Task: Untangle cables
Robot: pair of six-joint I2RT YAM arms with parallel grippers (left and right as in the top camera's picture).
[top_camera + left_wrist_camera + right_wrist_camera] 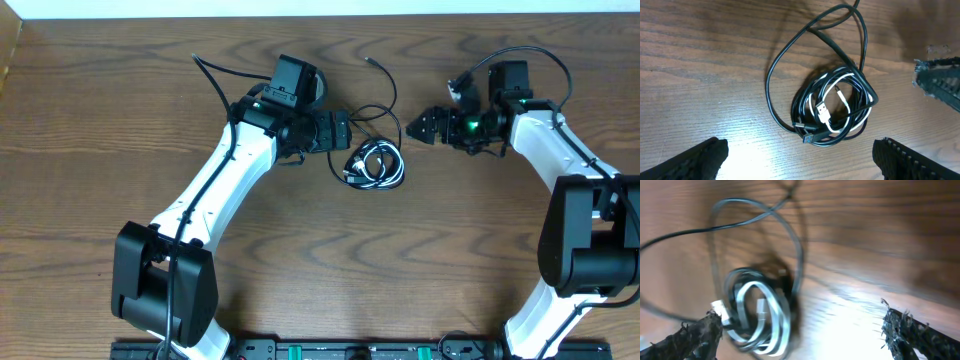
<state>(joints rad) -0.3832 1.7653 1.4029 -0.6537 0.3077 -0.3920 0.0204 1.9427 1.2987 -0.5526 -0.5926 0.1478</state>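
The cables (375,163) lie in one loose coil on the wooden table between my two arms. In the left wrist view the black cord (771,65) throws a wide loop away from the coil. The white cord (832,90) winds inside it, its plug (822,112) at the middle. A black plug end (808,135) points out of the coil toward me. My left gripper (800,165) hangs open just short of the coil, with nothing between its fingers (692,161). My right gripper (800,337) is open over bare wood. The blurred coil (757,320) sits by its left finger (690,341).
A free end of the black cord (371,61) trails toward the far edge of the table. The right gripper's tip (940,80) shows at the right of the left wrist view. Thick black arm wires (210,75) run behind both arms.
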